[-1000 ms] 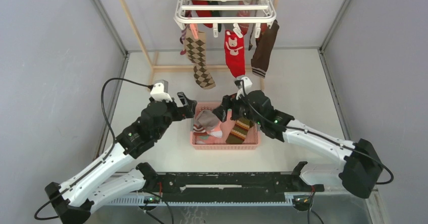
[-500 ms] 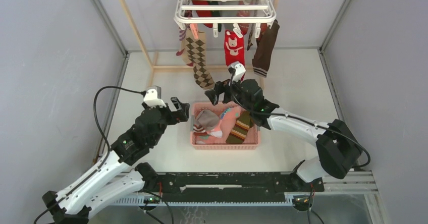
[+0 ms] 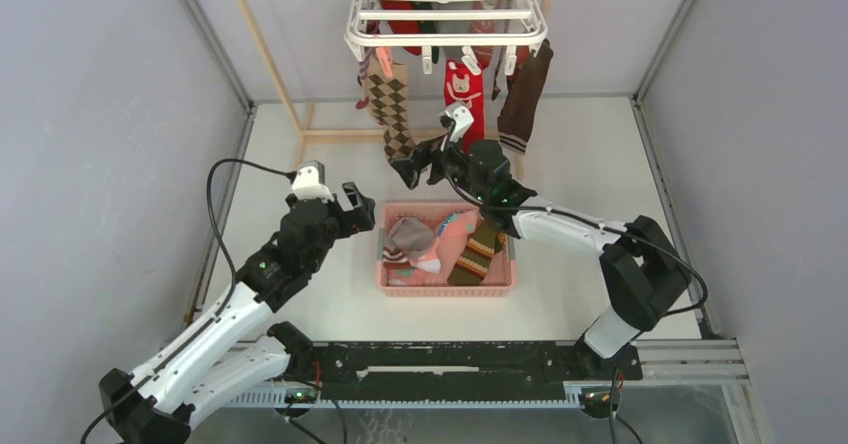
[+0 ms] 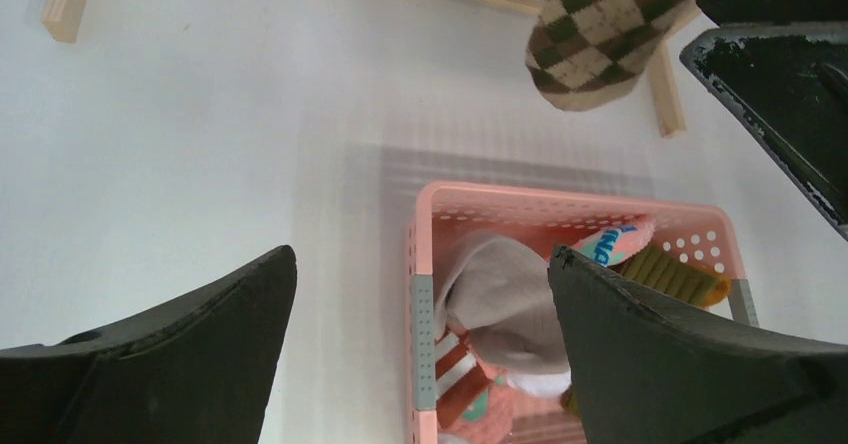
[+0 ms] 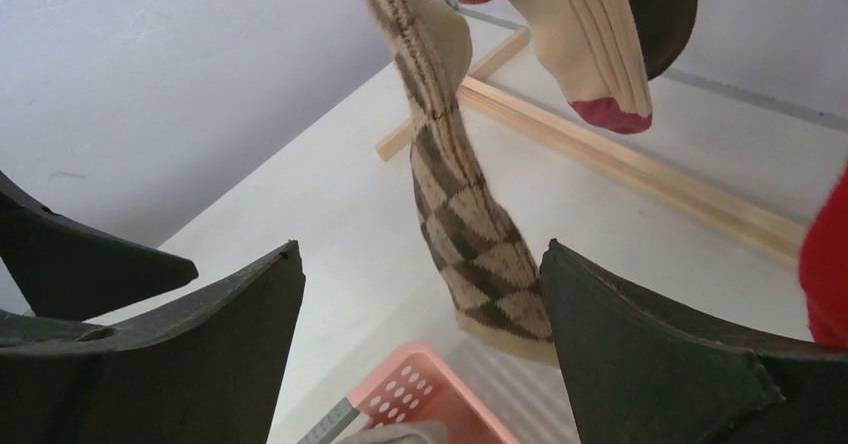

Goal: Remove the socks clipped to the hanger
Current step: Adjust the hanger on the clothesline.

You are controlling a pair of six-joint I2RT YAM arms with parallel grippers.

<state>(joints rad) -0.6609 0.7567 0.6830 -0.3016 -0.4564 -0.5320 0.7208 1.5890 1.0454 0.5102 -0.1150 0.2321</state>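
Note:
The white hanger (image 3: 446,9) hangs at the top, with socks clipped under it: a brown argyle sock (image 3: 388,99), a red sock (image 3: 465,89) and a dark brown sock (image 3: 525,89). My right gripper (image 3: 415,167) is open at the argyle sock's lower end. In the right wrist view the argyle sock (image 5: 470,254) dangles just ahead of the right gripper (image 5: 420,264), nearer its right finger, with nothing gripped. My left gripper (image 3: 360,207) is open and empty beside the basket's left edge. The left gripper (image 4: 420,264) looks down on that edge.
A pink basket (image 3: 500,286) with several loose socks, a grey one (image 4: 500,299) on top, sits between the arms. A light wooden rack (image 3: 262,44) stands behind, its base bar (image 3: 340,135) on the table. Grey walls close in on both sides.
My right gripper has risen from over the basket toward the argyle sock's toe and opened a little wider. The left arm shifted slightly beside the basket, still open.

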